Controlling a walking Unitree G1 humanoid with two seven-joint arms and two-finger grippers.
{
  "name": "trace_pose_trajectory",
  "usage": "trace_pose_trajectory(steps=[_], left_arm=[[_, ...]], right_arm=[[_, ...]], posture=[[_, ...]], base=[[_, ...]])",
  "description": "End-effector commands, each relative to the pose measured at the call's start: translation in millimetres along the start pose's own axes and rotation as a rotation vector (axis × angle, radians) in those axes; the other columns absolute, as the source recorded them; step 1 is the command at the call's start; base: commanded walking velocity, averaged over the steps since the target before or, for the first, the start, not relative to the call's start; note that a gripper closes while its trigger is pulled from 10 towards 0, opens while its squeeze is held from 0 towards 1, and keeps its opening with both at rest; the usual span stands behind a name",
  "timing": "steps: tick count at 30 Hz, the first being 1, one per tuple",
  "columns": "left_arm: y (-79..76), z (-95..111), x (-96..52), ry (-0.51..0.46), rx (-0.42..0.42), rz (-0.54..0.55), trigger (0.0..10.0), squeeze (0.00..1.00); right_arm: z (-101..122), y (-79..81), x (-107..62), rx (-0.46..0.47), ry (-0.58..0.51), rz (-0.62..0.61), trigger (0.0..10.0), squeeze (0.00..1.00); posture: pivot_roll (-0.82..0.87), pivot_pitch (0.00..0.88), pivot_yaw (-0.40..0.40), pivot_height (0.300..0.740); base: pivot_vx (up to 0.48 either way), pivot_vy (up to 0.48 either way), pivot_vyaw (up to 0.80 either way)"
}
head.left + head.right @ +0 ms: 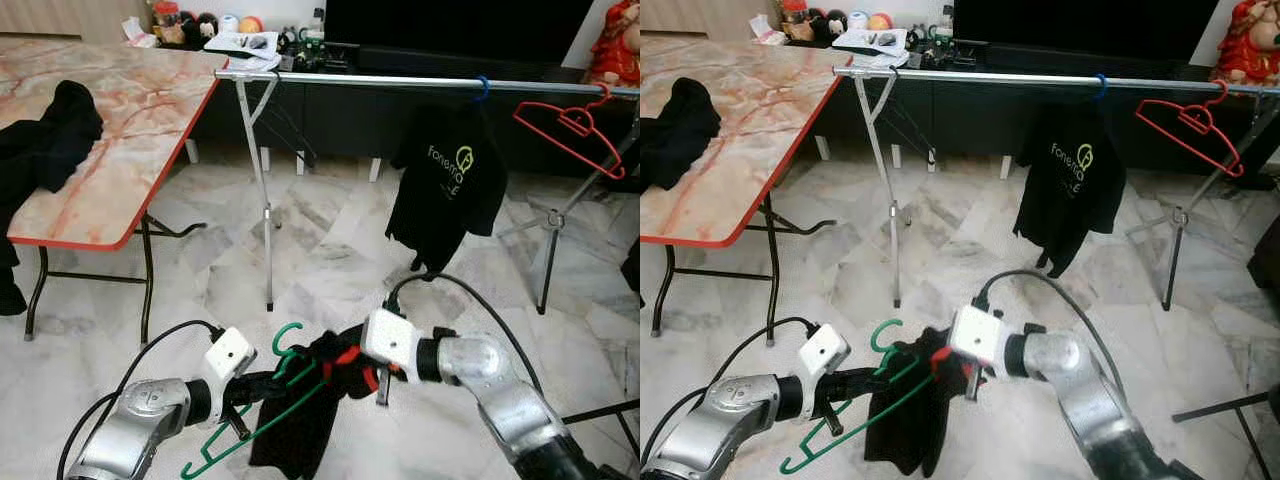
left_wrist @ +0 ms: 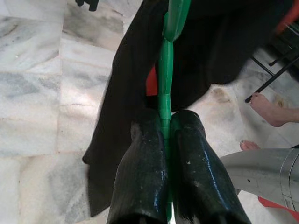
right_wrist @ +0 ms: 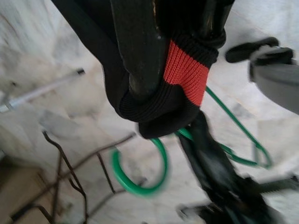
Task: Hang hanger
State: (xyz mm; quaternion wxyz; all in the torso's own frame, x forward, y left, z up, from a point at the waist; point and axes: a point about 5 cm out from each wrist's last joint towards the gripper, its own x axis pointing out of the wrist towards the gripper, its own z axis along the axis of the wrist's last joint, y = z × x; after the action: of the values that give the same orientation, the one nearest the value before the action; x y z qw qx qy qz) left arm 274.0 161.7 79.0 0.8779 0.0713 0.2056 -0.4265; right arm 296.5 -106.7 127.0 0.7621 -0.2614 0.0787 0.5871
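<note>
green hanger (image 1: 262,405) pinched by left gripper (image 2: 164,135); right gripper (image 3: 159,70) grips black garment (image 1: 300,425).

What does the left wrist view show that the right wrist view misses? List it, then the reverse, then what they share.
Left wrist view: the left gripper shut on the green hanger along its bar, and a person's bare feet. Right wrist view: the hanger's hook and the red ribbed collar band of the black garment, draped around the right gripper. Both: the green hanger, the black garment and the marble floor.
</note>
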Motion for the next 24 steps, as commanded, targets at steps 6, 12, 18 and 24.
trace_pose_trajectory(steps=[6,12,18,24], left_arm=[[5.2,0.9,-0.5,-0.015,0.003,0.038,10.0,0.00],[5.5,1.2,-0.7,-0.021,0.007,0.045,10.0,0.00],[5.2,1.0,-0.2,-0.023,0.007,0.041,10.0,0.00],[5.0,3.3,-0.5,-0.040,0.007,0.035,10.0,0.00]], right_arm=[[-10.7,-10.1,-2.5,-0.028,0.103,-0.095,10.0,0.00],[-18.3,-29.2,-10.7,-0.013,0.168,-0.250,10.0,0.00],[-12.2,-27.7,-3.1,-0.003,0.109,-0.244,10.0,0.00],[8.2,-5.2,4.9,0.008,-0.033,-0.050,10.0,0.00]], posture=[[0.08,0.131,-0.053,0.740],[0.07,0.131,-0.054,0.740],[0.08,0.131,-0.054,0.740],[0.08,0.132,-0.054,0.740]], base=[[0.000,0.000,0.00],[0.000,0.000,0.00],[0.000,0.000,0.00],[0.000,0.000,0.00]])
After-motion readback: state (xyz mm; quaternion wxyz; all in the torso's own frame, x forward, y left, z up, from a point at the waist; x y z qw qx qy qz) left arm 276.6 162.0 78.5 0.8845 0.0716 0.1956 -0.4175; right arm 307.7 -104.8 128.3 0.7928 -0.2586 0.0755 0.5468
